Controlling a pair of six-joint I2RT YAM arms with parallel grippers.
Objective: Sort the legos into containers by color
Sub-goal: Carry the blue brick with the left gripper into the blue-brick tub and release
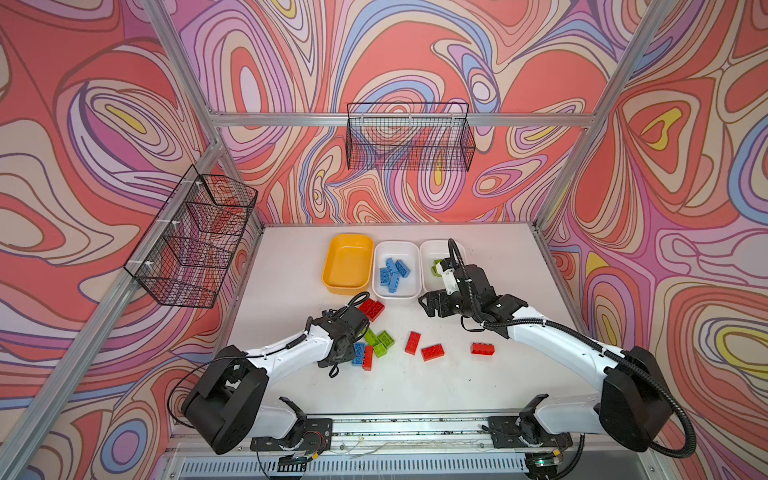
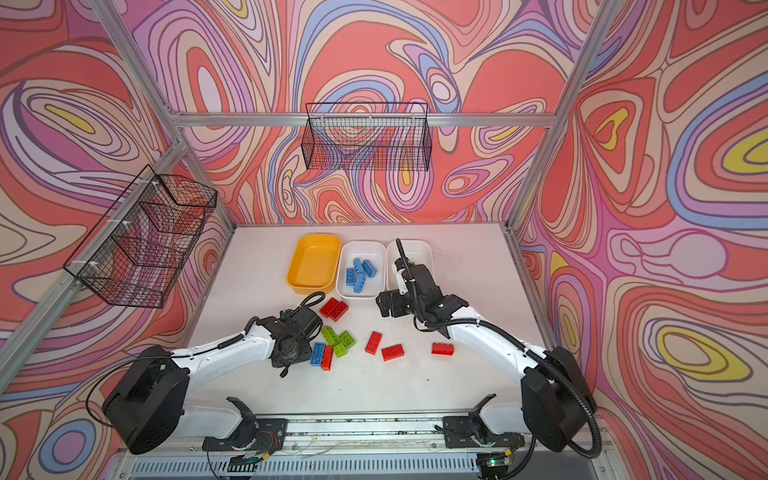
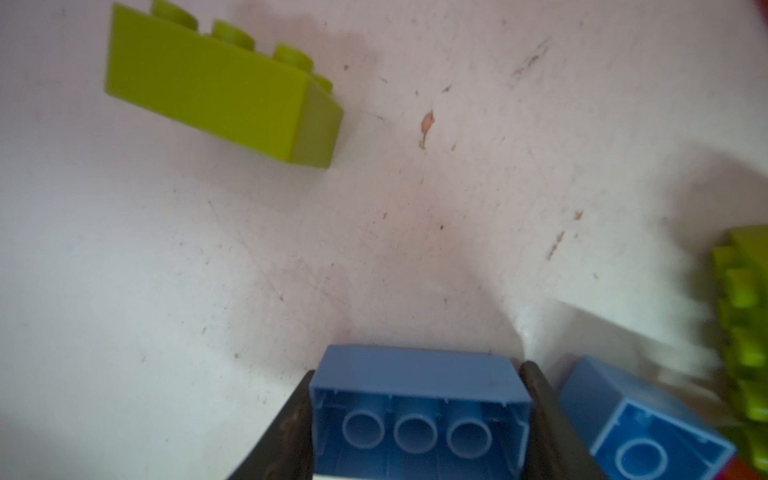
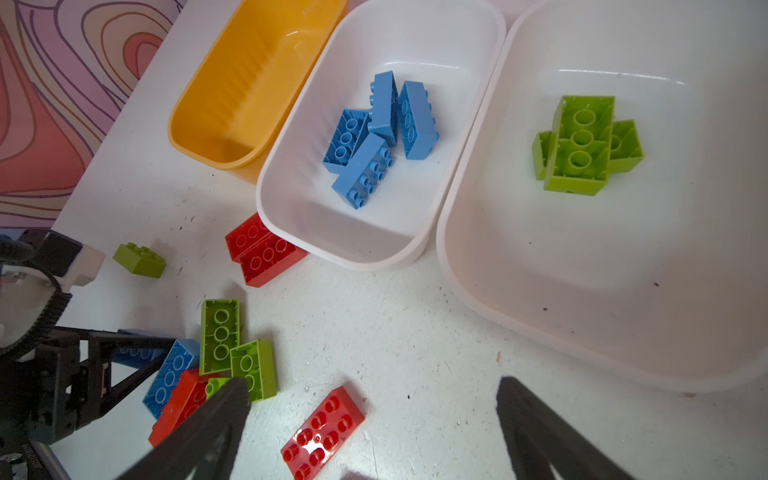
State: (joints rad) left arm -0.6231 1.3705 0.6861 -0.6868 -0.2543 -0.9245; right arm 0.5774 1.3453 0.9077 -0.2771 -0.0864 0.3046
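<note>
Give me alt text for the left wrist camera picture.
A blue brick, hollow underside toward the camera, is pinched between the black fingers of the left gripper. A lime green brick lies apart on the scuffed white table.

Blue legos (image 1: pixel 392 272) in middle white tub (image 1: pixel 411 287)
</note>
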